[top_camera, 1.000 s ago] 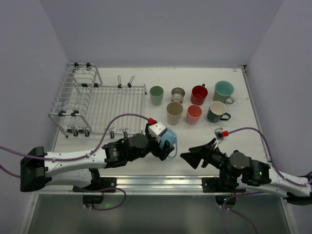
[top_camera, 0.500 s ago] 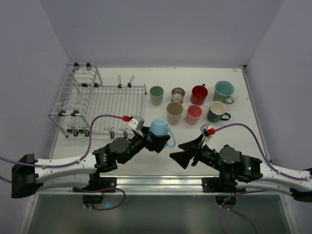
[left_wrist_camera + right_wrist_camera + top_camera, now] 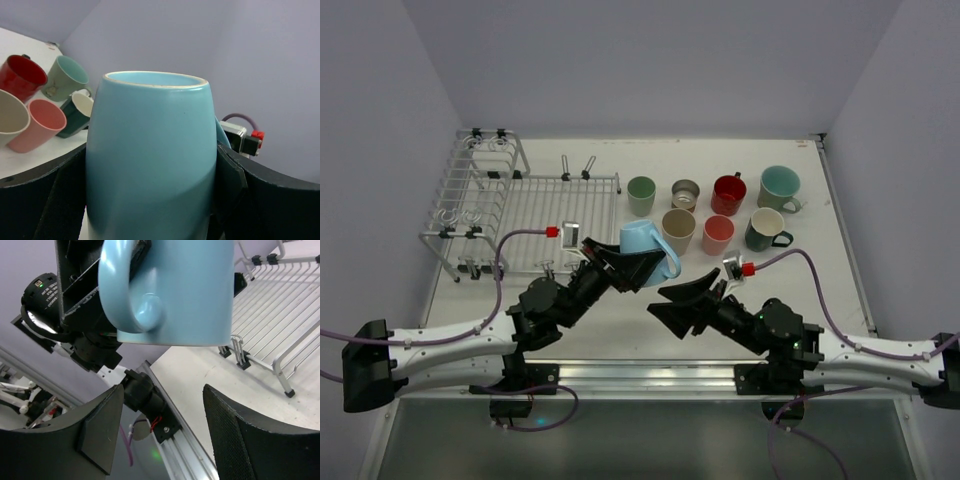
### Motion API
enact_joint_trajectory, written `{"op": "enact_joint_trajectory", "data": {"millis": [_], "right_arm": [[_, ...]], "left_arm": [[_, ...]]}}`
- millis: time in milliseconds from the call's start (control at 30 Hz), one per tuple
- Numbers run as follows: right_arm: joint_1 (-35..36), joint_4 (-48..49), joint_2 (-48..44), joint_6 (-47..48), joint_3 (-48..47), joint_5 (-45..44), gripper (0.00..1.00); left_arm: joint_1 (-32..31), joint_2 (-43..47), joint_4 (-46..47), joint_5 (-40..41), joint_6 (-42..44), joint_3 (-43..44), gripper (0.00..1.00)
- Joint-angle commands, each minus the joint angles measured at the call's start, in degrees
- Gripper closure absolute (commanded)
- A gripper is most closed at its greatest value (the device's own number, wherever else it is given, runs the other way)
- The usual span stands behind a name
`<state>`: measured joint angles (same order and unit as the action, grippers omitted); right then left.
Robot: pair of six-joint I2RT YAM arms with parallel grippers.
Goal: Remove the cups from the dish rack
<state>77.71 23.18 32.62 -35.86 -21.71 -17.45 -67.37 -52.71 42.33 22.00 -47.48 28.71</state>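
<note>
The left arm lies low across the near left of the white worktop (image 3: 720,158), with its forearm angled up and towards the far right. Its end effector (image 3: 638,266) is clamped on a light blue ceramic mug with a loop handle (image 3: 642,238). In the left wrist view the two black fingers (image 3: 40,200) press on opposite sides of the mug body. The mug is held off the surface and tilted, just beside the near right corner of the silver wire dish rack (image 3: 535,210), and its handle faces the right arm. The right arm reaches in from the near right, and its end effector (image 3: 660,300) is spread wide and grips nothing. Its tips point at the mug from close by without touching, and the handle is seen above and between its fingers (image 3: 100,430) in the right wrist view. Seven cups stand in two rows on the far right of the worktop. The far row holds a pale green tumbler (image 3: 641,195), a small metallic cup (image 3: 686,193), a red mug (image 3: 728,194) and a large pale teal mug (image 3: 779,188). The near row holds a beige tumbler (image 3: 678,231), a pink tumbler (image 3: 718,234) and a dark teal mug (image 3: 765,229). The beige tumbler stands just beside the held mug. Bare worktop shows along the far edge behind the rows and along the right edge beside the dark teal mug.
</note>
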Motion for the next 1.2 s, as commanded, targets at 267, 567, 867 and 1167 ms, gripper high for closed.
{"op": "enact_joint_trajectory", "data": {"millis": [267,567,867,1167], "right_arm": [[0.2,12.7,-0.6,22.0,1.0,-13.8,0.33],[0.2,20.5,4.9,31.2,-2.2,-16.0,0.34],[0.3,39.0,15.9,40.8,-3.1,-17.8,0.43],[0.3,50.7,20.4,43.3,-3.6,-20.4,0.97]], "left_arm": [[1.5,1.7,4.5,-0.8,-16.3,4.7,1.00],[1.4,-0.6,4.4,-2.4,-22.3,3.9,1.00],[0.6,-1.0,4.3,-2.7,-26.6,2.5,1.00],[-0.2,-1.3,4.4,-4.0,-29.1,0.6,0.99]]}}
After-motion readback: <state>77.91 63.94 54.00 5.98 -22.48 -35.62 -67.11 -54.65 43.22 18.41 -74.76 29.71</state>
